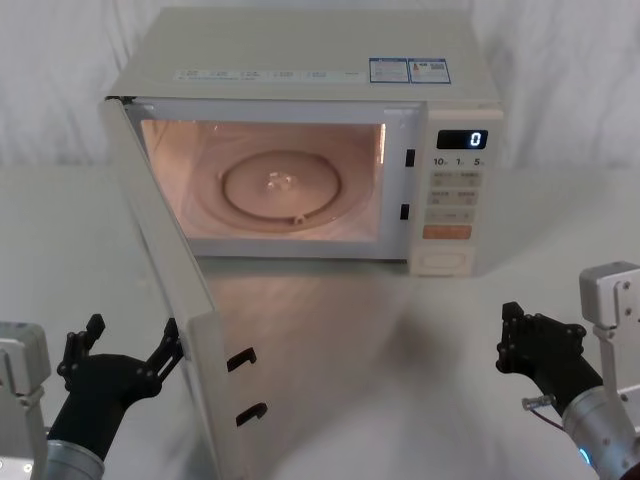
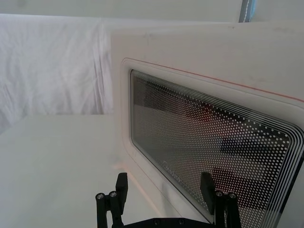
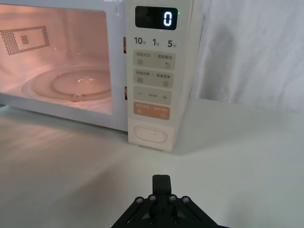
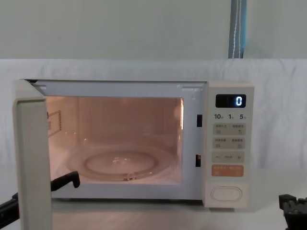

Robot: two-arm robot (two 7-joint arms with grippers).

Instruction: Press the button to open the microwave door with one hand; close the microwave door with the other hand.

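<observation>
Standing wide open, the microwave door (image 1: pixel 165 290) swings out from its hinge at the microwave's (image 1: pixel 300 60) 9 o'clock side and reaches toward the robot, with two dark latch hooks (image 1: pixel 243 385) on its free edge. One glass turntable (image 1: pixel 283 187) lies in the lit cavity. At the oven's 3 o'clock side sits one control panel: one display (image 3: pixel 157 17) reading 0, one orange rectangular button (image 3: pixel 151 112), and below it, at the panel's 6 o'clock end, the single wide cream button (image 3: pixel 152 135).

The left gripper (image 1: pixel 122 348) is at 7 o'clock in the head view, its two fingers (image 2: pixel 121 186) spread apart, one close to the door's outer face; the left wrist view shows the dotted window (image 2: pixel 209 142) just ahead of them, but I cannot tell whether they touch it. The right gripper (image 3: pixel 161 178) hovers over the white table (image 3: pixel 247 156) at 5 o'clock in the head view, fingers pressed together, well apart from the button and pointing toward it.
</observation>
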